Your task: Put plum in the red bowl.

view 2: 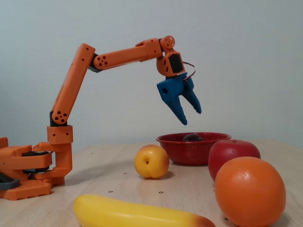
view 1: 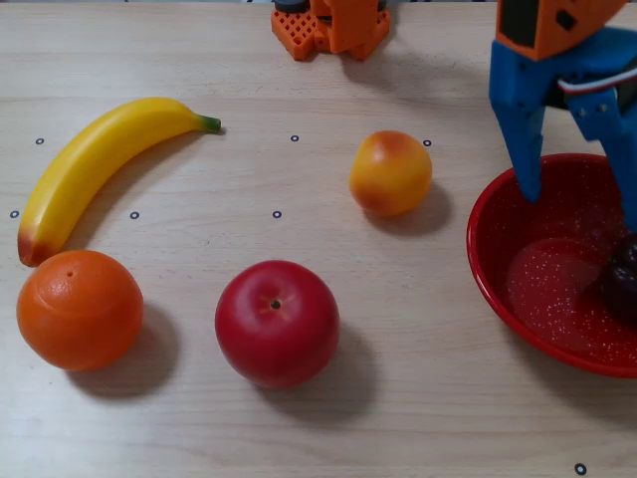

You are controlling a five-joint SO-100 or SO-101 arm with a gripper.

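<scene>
The plum (view 1: 623, 278) lies inside the red bowl (view 1: 542, 299) at the right edge of the overhead view; only its dark top (view 2: 193, 137) shows above the bowl's rim (view 2: 170, 140) in the fixed view. My gripper (view 2: 191, 117) hangs above the bowl with its blue fingers (view 1: 520, 129) spread apart and nothing between them. It is clear of the plum and the bowl.
A yellow-orange peach (view 1: 390, 172) sits left of the bowl. A red apple (view 1: 277, 322), an orange (view 1: 79, 309) and a banana (view 1: 95, 164) lie further left in the overhead view. The arm's orange base (view 2: 28, 165) stands at the table's far edge.
</scene>
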